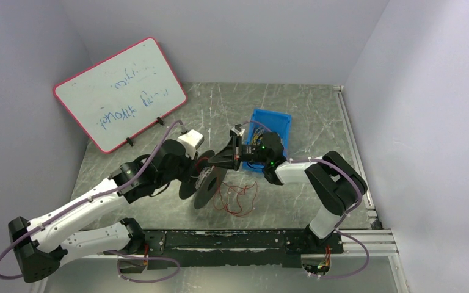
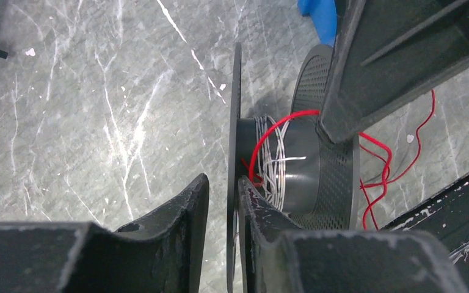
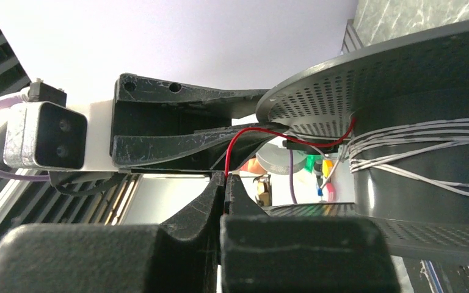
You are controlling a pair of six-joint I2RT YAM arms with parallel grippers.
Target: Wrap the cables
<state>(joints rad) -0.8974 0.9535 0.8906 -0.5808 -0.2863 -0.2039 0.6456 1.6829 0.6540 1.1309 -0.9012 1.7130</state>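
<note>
A black spool (image 1: 206, 183) stands on edge at the table's middle. White wire and a few red turns lie on its hub (image 2: 299, 165). My left gripper (image 2: 223, 186) is slightly open around the spool's thin flange, one jaw on each side. The thin red wire (image 1: 235, 198) lies in loose loops on the table right of the spool. One strand (image 3: 238, 137) runs from the hub (image 3: 415, 159) into my right gripper (image 3: 225, 178), which is shut on it. In the top view my right gripper (image 1: 215, 162) is just behind the spool, close to my left gripper (image 1: 196, 173).
A blue bin (image 1: 278, 119) holding a multicoloured wire tangle stands behind the right gripper. A whiteboard (image 1: 119, 91) leans at the back left. A black rail (image 1: 244, 241) runs along the front edge. Walls close in both sides.
</note>
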